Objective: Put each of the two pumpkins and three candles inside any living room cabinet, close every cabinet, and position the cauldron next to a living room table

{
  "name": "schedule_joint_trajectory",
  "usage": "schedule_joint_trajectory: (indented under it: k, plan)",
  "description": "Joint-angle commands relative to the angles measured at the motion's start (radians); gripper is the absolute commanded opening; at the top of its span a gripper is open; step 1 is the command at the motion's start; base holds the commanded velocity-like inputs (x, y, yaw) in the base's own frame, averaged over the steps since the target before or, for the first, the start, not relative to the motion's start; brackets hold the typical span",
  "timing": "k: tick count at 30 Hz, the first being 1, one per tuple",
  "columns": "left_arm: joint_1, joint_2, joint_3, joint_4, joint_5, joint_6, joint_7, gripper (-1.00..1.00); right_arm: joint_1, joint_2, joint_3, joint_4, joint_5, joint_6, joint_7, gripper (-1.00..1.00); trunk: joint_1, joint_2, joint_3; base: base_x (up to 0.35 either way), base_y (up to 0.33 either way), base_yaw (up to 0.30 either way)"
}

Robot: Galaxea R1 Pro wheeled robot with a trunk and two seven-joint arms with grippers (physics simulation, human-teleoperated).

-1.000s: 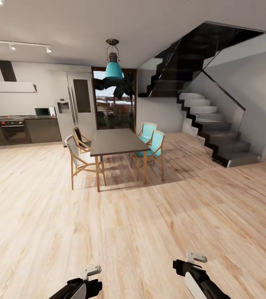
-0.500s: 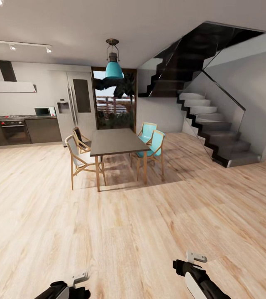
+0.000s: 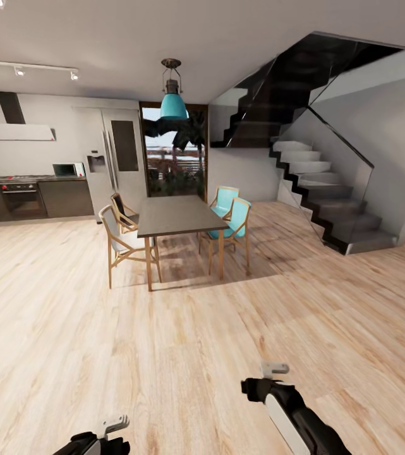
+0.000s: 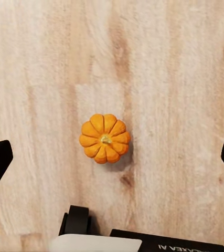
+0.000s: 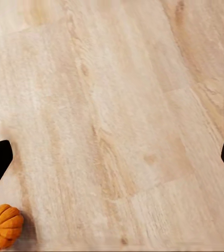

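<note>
An orange pumpkin (image 4: 105, 138) was seen lying on the pale wooden floor (image 4: 185, 79), centred beneath the left hand (image 4: 112, 157), whose fingers were spread wide. The right hand (image 5: 112, 157) was likewise spread, empty, over floorboards.

Pale wood plank floor (image 4: 185, 63), small orange pumpkin (image 4: 105, 138) resting on it

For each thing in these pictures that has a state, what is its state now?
Pumpkin: upright on the wood floor, not gripped.
Left claw: open, above the pumpkin.
Right claw: open, empty, over the floor.
Dining table: top bare.
</note>
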Motion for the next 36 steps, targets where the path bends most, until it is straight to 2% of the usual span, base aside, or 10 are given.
schedule_joint_trajectory:
  k: [1, 2, 6, 23, 27, 31, 36]
  plan:
    - [0.0, 0.001, -0.008, -0.003, 0.01, 0.005, 0.006, 1.0, 0.0, -0.001, 0.007, -0.02, -0.012, 0.033, -0.011, 1.0, 0.004, -0.008, -0.004, 0.0, 0.0, 0.0]
    - [0.0, 0.001, -0.007, -0.003, 0.01, 0.005, 0.007, 1.0, 0.0, -0.001, 0.01, -0.043, -0.014, 0.078, -0.012, 1.0, 0.008, -0.015, -0.008, 0.0, 0.0, 0.0]
    - [0.001, 0.0, -0.007, -0.003, 0.009, 0.002, 0.008, 1.0, 0.001, -0.001, 0.013, -0.074, -0.018, 0.139, -0.013, 1.0, 0.023, -0.043, -0.02, 0.0, 0.0, 0.0]
    - [0.001, -0.002, -0.01, -0.003, 0.009, -0.053, 0.009, 1.0, 0.002, -0.001, 0.016, -0.09, -0.02, 0.161, -0.013, 1.0, 0.088, -0.162, -0.073, 0.0, 0.0, 0.0]
    - [0.001, -0.002, -0.01, -0.003, 0.009, -0.055, 0.009, 1.0, 0.006, -0.003, 0.017, -0.166, -0.02, 0.163, -0.013, 1.0, 0.104, -0.19, -0.086, 0.0, 0.0, 0.0]
    - [0.001, -0.002, -0.012, -0.003, 0.009, -0.06, 0.009, 1.0, 0.049, -0.006, 0.016, -0.308, -0.02, 0.183, -0.013, 1.0, 0.119, -0.218, -0.098, 0.0, 0.0, 0.0]
    - [0.001, -0.002, -0.013, -0.003, 0.009, -0.061, 0.009, 1.0, 0.07, -0.007, 0.015, -0.361, -0.019, 0.22, -0.013, 1.0, 0.138, -0.253, -0.114, 0.0, 0.0, 0.0]
